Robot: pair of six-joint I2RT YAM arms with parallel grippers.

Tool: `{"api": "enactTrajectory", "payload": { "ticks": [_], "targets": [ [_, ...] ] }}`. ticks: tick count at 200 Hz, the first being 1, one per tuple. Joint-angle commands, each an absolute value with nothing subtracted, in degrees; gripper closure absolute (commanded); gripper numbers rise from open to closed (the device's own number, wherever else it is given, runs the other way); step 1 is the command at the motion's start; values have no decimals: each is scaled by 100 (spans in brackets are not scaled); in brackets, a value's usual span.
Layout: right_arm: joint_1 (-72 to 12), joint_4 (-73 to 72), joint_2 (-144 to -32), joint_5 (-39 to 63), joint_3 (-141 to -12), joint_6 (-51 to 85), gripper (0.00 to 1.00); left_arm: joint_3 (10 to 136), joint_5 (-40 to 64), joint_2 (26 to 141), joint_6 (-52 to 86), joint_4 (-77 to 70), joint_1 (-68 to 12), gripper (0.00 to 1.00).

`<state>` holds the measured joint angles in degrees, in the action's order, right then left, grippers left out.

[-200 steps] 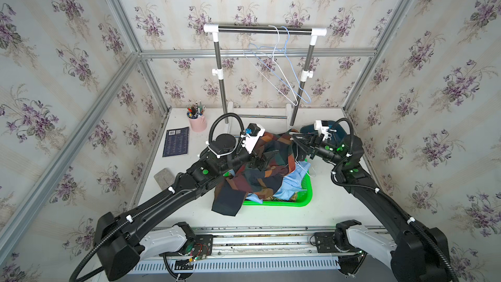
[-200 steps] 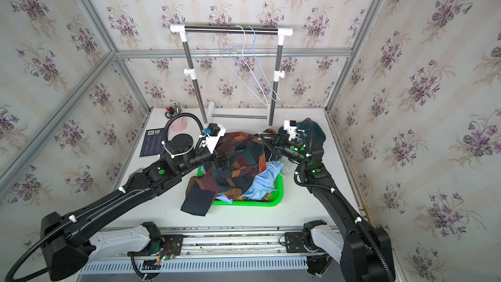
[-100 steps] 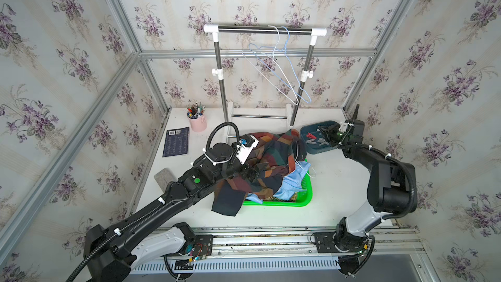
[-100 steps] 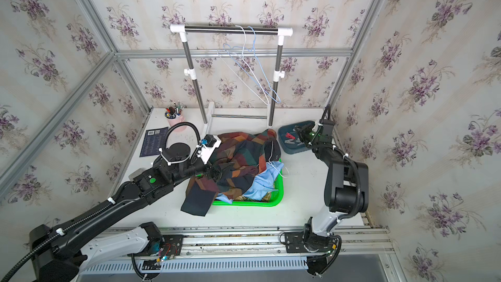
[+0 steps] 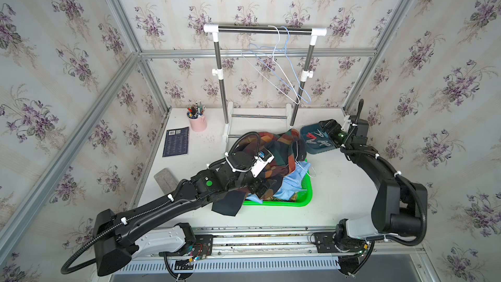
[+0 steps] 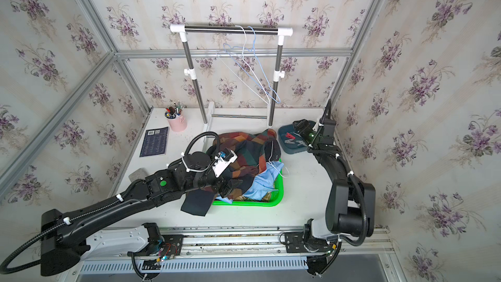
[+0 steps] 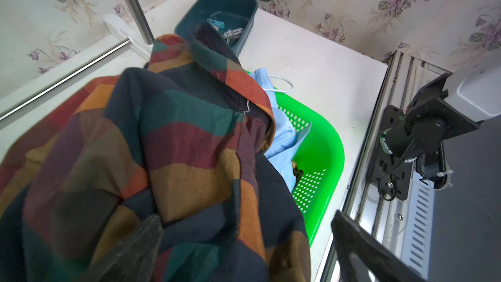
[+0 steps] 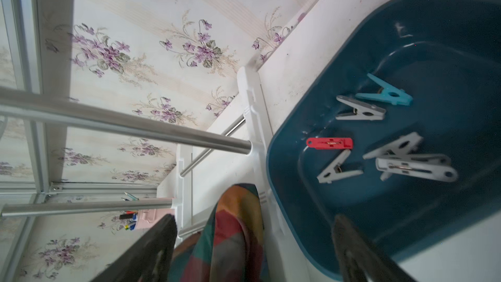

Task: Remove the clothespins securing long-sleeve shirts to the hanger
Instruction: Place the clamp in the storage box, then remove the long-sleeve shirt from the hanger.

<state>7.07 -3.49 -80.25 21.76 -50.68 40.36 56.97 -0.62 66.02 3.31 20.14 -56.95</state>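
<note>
The right gripper (image 8: pixel 252 234) hovers over the near rim of a dark teal plastic bin (image 8: pixel 433 77) with rounded corners, its black fingers spread wide and holding nothing. The clothespins lie loose on the bin's smooth floor: a red plastic clothespin (image 8: pixel 329 143), a light teal one (image 8: pixel 387 94) and several white-grey ones (image 8: pixel 360 111). Just beside the bin stands the white plastic foot of a steel-tube garment rack (image 5: pixel 265 29), where two bare wire hangers (image 5: pixel 282 77), white and pale blue, hang from the bar.

Between the bin and the left gripper (image 7: pixel 244 226) rises the collar of a limp dark plaid shirt (image 5: pixel 282 153) in orange, red, green and navy. That gripper gapes fully and grips nothing, poised low over the cloth, while its arm lies across the heap. Under the plaid, a crumpled plain light blue shirt (image 5: pixel 292 185) fills a bright green perforated plastic basket (image 5: pixel 306 193), and a loop of white wire (image 7: pixel 284 88) pokes out beside it.

At the white table's (image 5: pixel 339 185) far side, well apart, sit a pink cup of pens (image 5: pixel 198 123), a dark flat booklet (image 5: pixel 176 145) and a grey block (image 5: pixel 166 183).
</note>
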Motion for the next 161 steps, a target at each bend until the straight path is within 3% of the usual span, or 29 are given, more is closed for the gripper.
{"api": "enactTrajectory", "payload": {
  "ticks": [1,63,115,161],
  "targets": [
    [665,442,-7259,2373,-4392,3825,15,5849,-390,6818,845,2151,-5886,1],
    [562,1201,-4819,3942,-2339,4465,21,5995,-1209,7477,1430,2190,-6315,1],
    [192,535,-5084,3938,-1836,4729,33,5950,-1476,7578,1494,2180,-6310,1],
    [176,599,-4598,3607,-2004,4868,68,5734,-1622,7589,1564,2188,-6308,1]
  ]
}}
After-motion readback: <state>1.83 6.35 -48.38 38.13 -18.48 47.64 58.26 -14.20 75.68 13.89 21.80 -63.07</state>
